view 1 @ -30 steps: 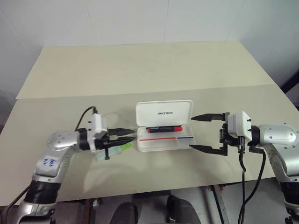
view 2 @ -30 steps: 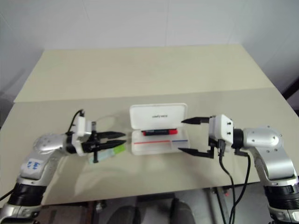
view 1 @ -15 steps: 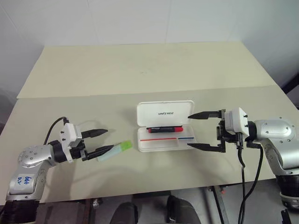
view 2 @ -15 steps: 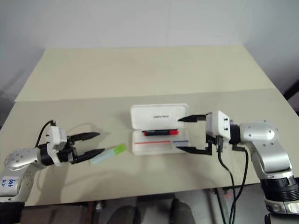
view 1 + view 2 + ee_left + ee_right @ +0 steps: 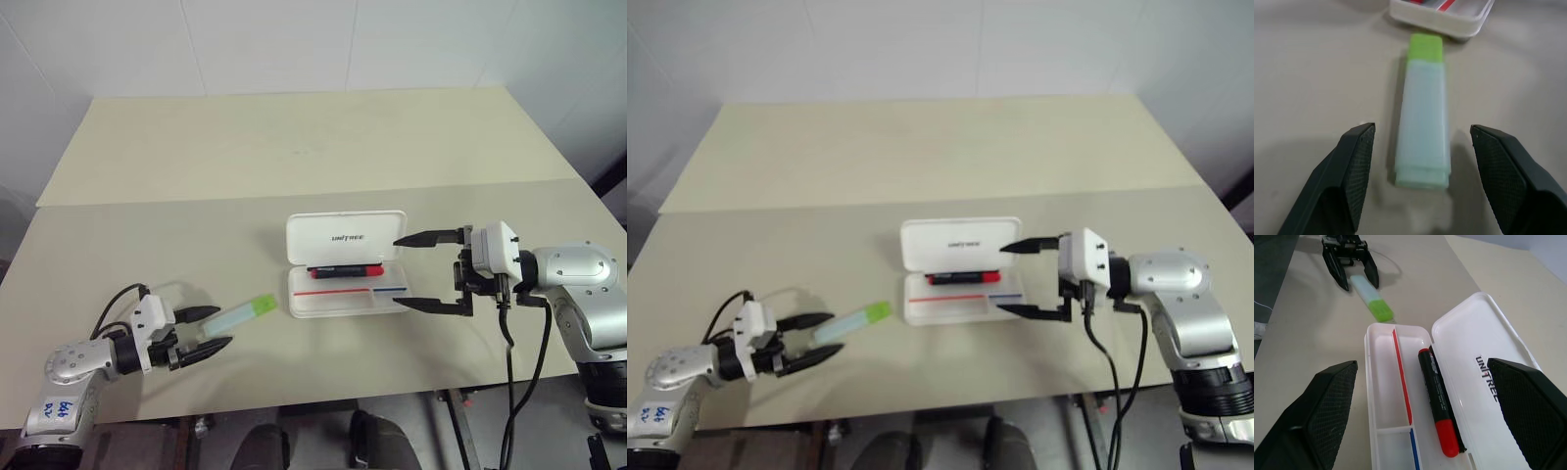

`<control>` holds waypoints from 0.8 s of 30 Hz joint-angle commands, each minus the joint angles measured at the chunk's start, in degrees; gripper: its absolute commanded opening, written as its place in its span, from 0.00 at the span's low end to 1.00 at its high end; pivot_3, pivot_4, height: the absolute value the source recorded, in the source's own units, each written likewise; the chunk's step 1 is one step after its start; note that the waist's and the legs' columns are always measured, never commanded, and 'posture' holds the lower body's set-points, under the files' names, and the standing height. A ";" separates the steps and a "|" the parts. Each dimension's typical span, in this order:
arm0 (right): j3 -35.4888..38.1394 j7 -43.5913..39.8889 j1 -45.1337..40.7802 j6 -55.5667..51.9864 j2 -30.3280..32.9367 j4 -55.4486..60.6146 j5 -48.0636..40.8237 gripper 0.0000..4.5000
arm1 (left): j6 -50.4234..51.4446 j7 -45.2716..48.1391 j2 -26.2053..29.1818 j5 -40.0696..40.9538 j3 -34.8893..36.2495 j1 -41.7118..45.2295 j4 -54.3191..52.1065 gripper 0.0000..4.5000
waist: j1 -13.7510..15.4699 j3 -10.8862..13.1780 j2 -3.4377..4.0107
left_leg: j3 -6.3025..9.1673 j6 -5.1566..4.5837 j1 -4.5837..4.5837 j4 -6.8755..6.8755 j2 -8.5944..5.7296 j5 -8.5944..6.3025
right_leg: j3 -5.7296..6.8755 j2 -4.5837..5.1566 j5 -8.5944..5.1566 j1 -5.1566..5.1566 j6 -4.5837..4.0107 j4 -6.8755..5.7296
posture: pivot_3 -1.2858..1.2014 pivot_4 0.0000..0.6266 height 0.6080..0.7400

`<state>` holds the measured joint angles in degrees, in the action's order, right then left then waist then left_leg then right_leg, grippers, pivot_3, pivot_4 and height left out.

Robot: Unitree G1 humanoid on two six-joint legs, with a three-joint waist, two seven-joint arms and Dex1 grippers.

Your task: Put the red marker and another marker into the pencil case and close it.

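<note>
Pencil case [image 5: 345, 264] is seen lying open on the table [image 5: 294, 157], lid w/ dark lettering folded back on the far side, tray on the near side. Red marker [image 5: 345, 271] is laid inside the tray along the hinge edge, red end toward the robot's right. A thin red-and-blue stripe [image 5: 349, 291] is seen in the tray, just nearer than the marker.

Green highlighter [image 5: 240, 317] is found flat on the table just left of the case, bright green end pointing at the case, not touching it; pale end is pointed toward the left gripper [image 5: 210, 329].

Left gripper is seen further left of the case, jaws spread apart w/ nothing held; the highlighter's pale end sits between the fingertips, apart from both in the left wrist view.

Right gripper [image 5: 409, 272] is held at the case's right end, jaws spread wide, nothing clamped; one finger is seen by the lid's corner, the other by the tray's near corner. Contact w/ the case can't be told.
</note>
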<state>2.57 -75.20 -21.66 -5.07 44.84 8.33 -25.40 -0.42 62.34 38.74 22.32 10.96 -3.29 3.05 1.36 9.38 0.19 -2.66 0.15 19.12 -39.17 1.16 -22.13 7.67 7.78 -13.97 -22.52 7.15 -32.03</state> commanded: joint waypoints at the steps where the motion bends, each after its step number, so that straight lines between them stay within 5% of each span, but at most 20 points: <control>1: 1.15 -0.11 -0.46 0.50 0.42 1.48 -1.27 1.00 | -1.77 0.44 -0.41 -1.27 -1.07 1.52 3.13 0.74 | 0.07 -0.01 0.00 | 0.00 0.00 0.01 0.00 0.00 0.00 | 0.01 0.00 0.00 0.00 -0.01 0.00 | 0.52 0.24 1.00; 9: 1.30 -0.33 -0.14 1.01 0.40 1.34 -1.28 1.00 | -2.52 1.91 -0.81 -1.17 -2.86 3.94 4.17 0.24 | 0.00 -0.03 -0.01 | -0.02 0.02 -0.02 -0.01 0.00 0.02 | 0.00 0.01 0.05 0.01 -0.08 -0.01 | 0.52 0.24 1.00; 24: 0.91 -0.14 -0.06 2.09 0.05 0.03 -0.35 1.00 | 1.35 0.54 -1.37 5.40 0.08 10.54 -4.19 0.24 | 0.02 -0.03 -0.04 | -0.01 0.02 0.01 -0.01 0.04 0.01 | 0.04 -0.02 0.06 0.00 -0.07 -0.02 | 0.52 0.24 1.00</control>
<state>2.56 -75.23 -21.63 -3.85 44.64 8.22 -25.24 -0.21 63.61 36.66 25.46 9.29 5.98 2.20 1.38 9.35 0.15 -2.67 0.16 19.13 -39.18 1.19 -22.12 7.70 7.76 -13.92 -22.51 7.08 -32.05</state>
